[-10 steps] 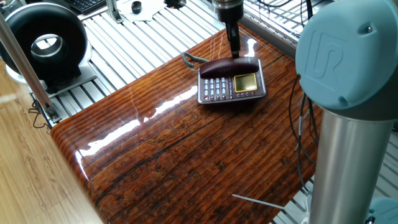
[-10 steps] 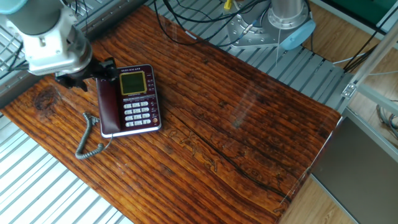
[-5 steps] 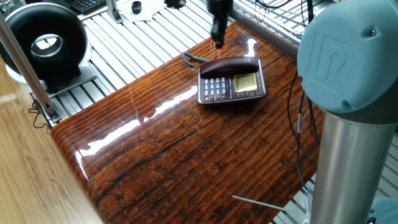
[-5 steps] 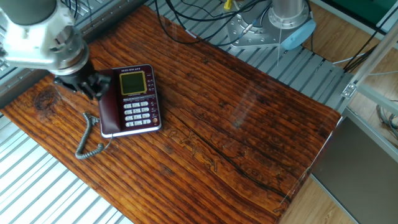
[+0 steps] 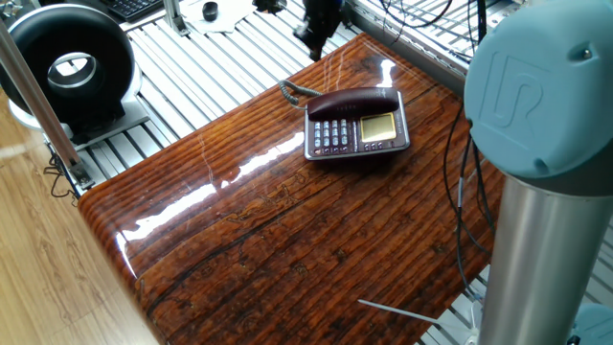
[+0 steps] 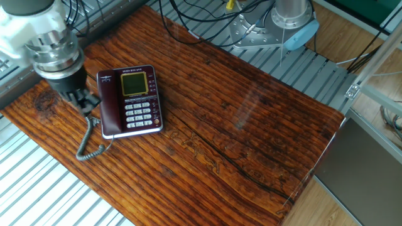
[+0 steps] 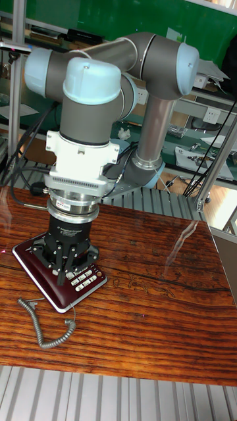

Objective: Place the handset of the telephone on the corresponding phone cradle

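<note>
The maroon handset (image 5: 352,99) lies along the phone cradle at the top edge of the telephone (image 5: 356,134); in the other fixed view the handset (image 6: 107,107) is the dark strip on the left side of the telephone (image 6: 133,103). Its grey coiled cord (image 6: 90,147) trails off onto the table. My gripper (image 5: 314,34) hangs up and to the left of the phone, apart from the handset. Seen from the other side, the gripper (image 6: 83,100) is just left of the handset, closed and holding nothing. In the tall view the gripper (image 7: 68,268) covers part of the phone (image 7: 79,287).
The phone stands near the far corner of a glossy wooden tabletop (image 5: 287,230). A black round device (image 5: 69,67) sits on the slatted metal frame at the left. The arm's base column (image 5: 536,240) rises at the right. Cables (image 6: 201,19) run behind the table.
The gripper has let go of the handset, which stays on the cradle, and has risen and moved off the phone toward the cord side. The phone has not moved.
</note>
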{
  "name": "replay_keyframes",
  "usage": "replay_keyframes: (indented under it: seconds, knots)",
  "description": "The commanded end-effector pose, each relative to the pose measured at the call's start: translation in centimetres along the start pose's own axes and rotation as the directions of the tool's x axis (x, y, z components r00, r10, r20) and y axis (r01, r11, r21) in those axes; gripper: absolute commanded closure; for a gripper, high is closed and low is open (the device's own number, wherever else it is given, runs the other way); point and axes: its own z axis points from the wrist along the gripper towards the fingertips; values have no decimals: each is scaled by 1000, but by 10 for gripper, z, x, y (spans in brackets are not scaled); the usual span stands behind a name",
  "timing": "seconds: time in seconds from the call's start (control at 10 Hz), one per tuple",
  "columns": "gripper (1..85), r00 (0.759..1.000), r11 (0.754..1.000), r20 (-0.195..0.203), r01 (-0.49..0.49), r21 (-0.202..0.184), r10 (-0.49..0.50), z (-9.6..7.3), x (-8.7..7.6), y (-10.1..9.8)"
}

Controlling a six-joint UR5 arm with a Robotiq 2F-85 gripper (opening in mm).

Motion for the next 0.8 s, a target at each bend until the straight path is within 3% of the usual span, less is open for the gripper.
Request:
replay_keyframes:
  seconds: [0.0,0.1,0.2,0.4,0.5,0.7]
  knots:
    - [837,984,986,72,-163,19,161,0,-21,-8]
    - [843,978,980,60,-200,-16,201,1,-24,-2]
    - [847,976,978,58,-211,-5,211,4,-30,-8]
    - [847,977,976,50,-210,50,207,7,-24,-20]
    - [847,977,976,39,-211,45,209,7,-20,-17]
    - [847,980,982,-71,-188,-32,186,3,13,13]
